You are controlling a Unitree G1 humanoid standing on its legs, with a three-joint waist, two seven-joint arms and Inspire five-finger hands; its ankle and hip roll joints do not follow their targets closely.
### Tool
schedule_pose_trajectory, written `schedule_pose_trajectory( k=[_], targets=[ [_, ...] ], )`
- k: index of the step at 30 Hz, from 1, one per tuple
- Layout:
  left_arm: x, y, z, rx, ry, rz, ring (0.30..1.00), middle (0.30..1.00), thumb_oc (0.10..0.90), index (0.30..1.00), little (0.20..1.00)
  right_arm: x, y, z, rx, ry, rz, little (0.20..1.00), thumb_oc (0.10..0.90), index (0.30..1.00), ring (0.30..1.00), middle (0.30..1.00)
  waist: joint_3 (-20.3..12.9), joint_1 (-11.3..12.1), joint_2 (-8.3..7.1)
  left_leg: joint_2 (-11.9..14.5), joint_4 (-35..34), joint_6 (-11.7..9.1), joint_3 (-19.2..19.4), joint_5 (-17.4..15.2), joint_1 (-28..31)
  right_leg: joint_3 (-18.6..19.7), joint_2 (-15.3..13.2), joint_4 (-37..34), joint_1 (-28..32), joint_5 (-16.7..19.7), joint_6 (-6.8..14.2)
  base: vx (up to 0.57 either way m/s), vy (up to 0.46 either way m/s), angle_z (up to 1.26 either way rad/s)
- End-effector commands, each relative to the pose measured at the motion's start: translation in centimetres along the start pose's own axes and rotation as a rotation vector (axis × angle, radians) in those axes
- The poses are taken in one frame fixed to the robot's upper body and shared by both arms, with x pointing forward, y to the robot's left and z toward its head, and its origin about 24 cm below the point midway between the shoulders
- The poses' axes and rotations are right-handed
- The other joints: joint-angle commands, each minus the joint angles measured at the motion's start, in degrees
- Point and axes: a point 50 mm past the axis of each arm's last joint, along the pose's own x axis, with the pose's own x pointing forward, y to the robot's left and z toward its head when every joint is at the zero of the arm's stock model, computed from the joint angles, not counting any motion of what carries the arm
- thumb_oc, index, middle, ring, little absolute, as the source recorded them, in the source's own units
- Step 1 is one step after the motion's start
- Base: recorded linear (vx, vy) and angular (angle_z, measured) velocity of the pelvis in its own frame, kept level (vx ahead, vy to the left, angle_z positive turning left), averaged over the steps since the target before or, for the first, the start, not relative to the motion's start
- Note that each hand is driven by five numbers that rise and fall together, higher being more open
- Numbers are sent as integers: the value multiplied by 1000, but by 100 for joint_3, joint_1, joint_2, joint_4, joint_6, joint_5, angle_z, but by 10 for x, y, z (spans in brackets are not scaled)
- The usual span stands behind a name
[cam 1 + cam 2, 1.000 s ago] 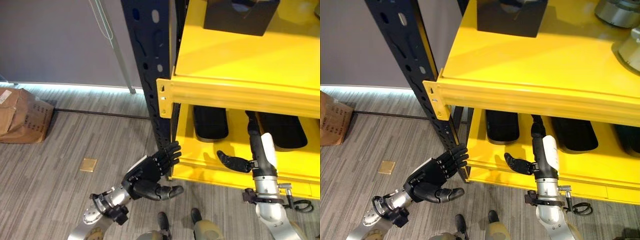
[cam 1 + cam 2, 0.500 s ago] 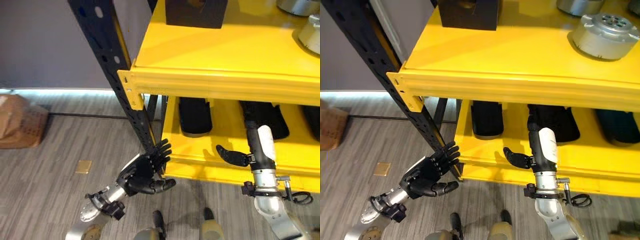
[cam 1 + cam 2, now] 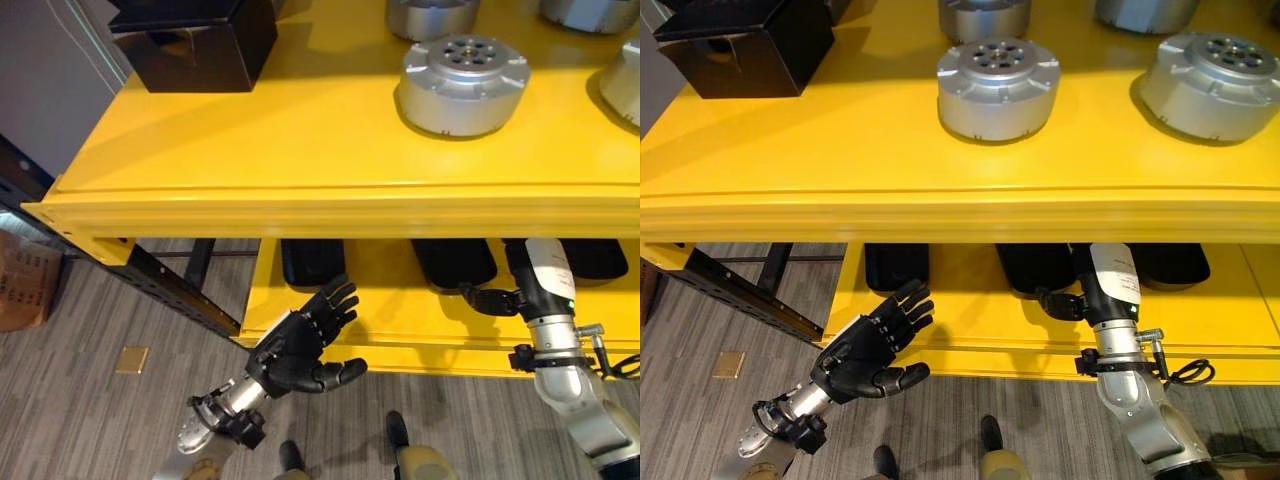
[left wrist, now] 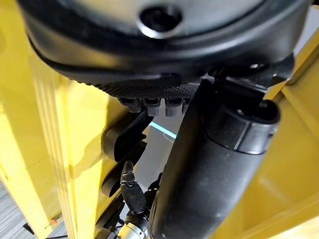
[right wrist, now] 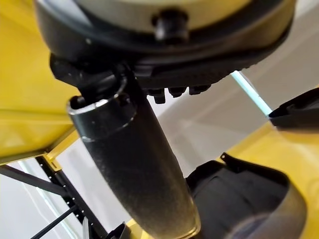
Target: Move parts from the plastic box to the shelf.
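Note:
Round silver metal parts (image 3: 463, 82) (image 3: 1217, 85) stand on the upper yellow shelf board (image 3: 250, 150). My left hand (image 3: 300, 345) hangs in front of the lower yellow shelf (image 3: 400, 335), open, fingers spread and holding nothing. My right hand (image 3: 487, 298) reaches into the lower shelf under the upper board. Its thumb sticks out to the side and its fingers are hidden behind the board's front edge. In the right wrist view the thumb (image 5: 134, 164) and fingers are straight, with nothing in them, above a black tray (image 5: 239, 199).
A black box (image 3: 190, 35) sits at the upper shelf's left end. Black oblong trays (image 3: 312, 262) (image 3: 453, 260) lie side by side on the lower shelf. The dark rack upright (image 3: 160, 285) stands at the left, a cardboard box (image 3: 25, 290) beyond it on the floor.
The camera has swung right and up, so the upper shelf's top and its silver parts now show. Both hands have moved right along the lower shelf.

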Motion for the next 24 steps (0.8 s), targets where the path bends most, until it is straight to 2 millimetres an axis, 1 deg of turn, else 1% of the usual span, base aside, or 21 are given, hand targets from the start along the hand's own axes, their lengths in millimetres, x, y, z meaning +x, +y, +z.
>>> schedule_pose_trajectory(
  k=[1,3,5,7,8,10,11,12,13,14,15,16,17,18,19,20,21,22,23,24],
  targets=[
    [8,-5,36,95,-172,-83,1000,1000,900,1000,1000,24,-26,42,68,-241,-192,1000,900,1000,1000,1000,-338,78,-413,-179,163,-70,-117,-579,232,-472,-451,531,-8,-564,79,-13,-152,5],
    [7,-5,36,93,-174,-82,1000,1000,900,1000,1000,23,-26,42,64,-239,-191,1000,900,1000,1000,1000,-339,61,-386,-152,171,-92,-110,-549,221,-476,-430,569,-13,-600,46,-3,-104,3],
    [7,-3,36,83,-175,-80,1000,1000,900,1000,1000,21,-24,40,54,-230,-189,1000,900,1000,1000,1000,-350,40,-355,-107,156,-129,-91,-431,209,-491,-390,587,1,-633,12,2,-116,4],
    [8,-3,36,84,-169,-94,1000,1000,900,1000,1000,19,-24,37,55,-202,-188,1000,900,1000,1000,1000,-367,-4,-321,-48,166,-184,-41,-236,174,-511,-323,593,16,-666,-34,-4,-102,6],
    [9,-3,36,83,-167,-97,1000,1000,900,1000,1000,18,-24,36,55,-198,-187,1000,900,1000,1000,1000,-368,-17,-314,-39,163,-192,-20,-206,167,-525,-311,595,18,-673,-44,-12,-82,11],
    [11,-4,35,76,-161,-123,1000,1000,900,1000,1000,15,-26,31,69,-165,-182,1000,900,1000,1000,1000,-372,-107,-274,-5,145,-227,185,-40,126,-611,-247,599,50,-708,-85,-28,-81,19],
    [13,-5,34,81,-153,-144,1000,1000,900,1000,1000,13,-26,28,73,-147,-183,1000,900,1000,1000,1000,-373,-166,-245,4,142,-243,368,43,89,-684,-218,606,81,-739,-108,-37,-65,29],
    [14,-6,34,83,-150,-154,1000,1000,900,1000,1000,12,-27,27,70,-140,-184,1000,900,1000,1000,1000,-373,-201,-231,10,146,-253,469,86,70,-728,-205,602,97,-748,-118,-47,-47,47],
    [17,-8,34,83,-149,-169,1000,1000,900,1000,1000,10,-28,26,55,-132,-189,1000,900,1000,1000,1000,-369,-272,-207,13,165,-264,680,129,36,-810,-189,594,119,-755,-131,-44,-29,49],
    [19,-9,34,76,-151,-177,1000,1000,900,1000,1000,8,-28,25,44,-128,-191,1000,900,1000,1000,1000,-352,-323,-198,-13,179,-255,810,87,37,-863,-194,622,142,-788,-131,-1,-10,46],
    [21,-9,35,69,-153,-185,1000,1000,900,1000,1000,7,-27,22,31,-116,-189,1000,900,1000,1000,1000,-371,-364,-180,-43,218,-296,880,40,44,-898,-195,616,190,-855,-115,24,2,45],
    [22,-9,35,68,-154,-188,1000,1000,900,1000,1000,6,-27,21,27,-113,-189,1000,900,1000,1000,1000,-371,-374,-179,-47,260,-298,886,38,34,-913,-198,612,204,-863,-119,-1,-20,79],
    [25,-10,34,73,-155,-190,1000,1000,900,1000,1000,6,-22,19,10,-108,-174,1000,900,1000,1000,1000,-367,-336,-205,-163,462,-198,683,-49,-76,-849,-171,604,168,-781,-164,-14,-22,58],
    [25,-10,33,71,-156,-180,1000,1000,900,1000,1000,6,-20,19,2,-116,-163,1000,900,1000,1000,1000,-375,-289,-217,-257,452,-167,507,-149,-70,-754,-163,603,161,-774,-154,97,20,-5],
    [20,-9,33,80,-166,-116,1000,1000,900,1000,1000,13,-12,25,-11,-165,-97,1000,900,1000,1000,1000,-382,-35,-267,-626,446,-41,-411,-463,-80,-261,-143,585,142,-728,-118,178,47,-54],
    [16,-8,34,85,-169,-96,1000,1000,900,1000,1000,16,-11,28,-3,-179,-74,1000,900,1000,1000,1000,-377,49,-299,-715,453,15,-631,-590,-76,-128,-142,589,143,-720,-105,183,61,-230],
    [12,-5,36,87,-164,-97,1000,1000,900,1000,1000,18,-13,26,-27,-189,-57,1000,900,1000,1000,1000,-400,91,-319,-765,406,58,-656,-626,-85,-96,-164,544,159,-683,-83,70,21,-214],
    [12,-5,36,87,-164,-97,1000,1000,900,1000,1000,18,-13,26,-27,-189,-57,1000,900,1000,1000,1000,-400,91,-319,-765,406,59,-655,-626,-84,-95,-164,544,159,-683,-83,45,60,-200],
    [10,0,38,90,-150,-92,1000,1000,900,1000,1000,18,-14,21,-58,-173,-45,1000,900,1000,1000,1000,-425,84,-330,-791,289,64,-586,-652,-13,-122,-186,529,164,-658,-26,23,46,-11],
    [10,1,38,91,-149,-92,1000,1000,900,1000,1000,17,-14,21,-62,-171,-44,1000,900,1000,1000,1000,-427,84,-334,-792,267,63,-583,-648,3,-125,-190,529,165,-656,-20,40,72,17]
  ],
)
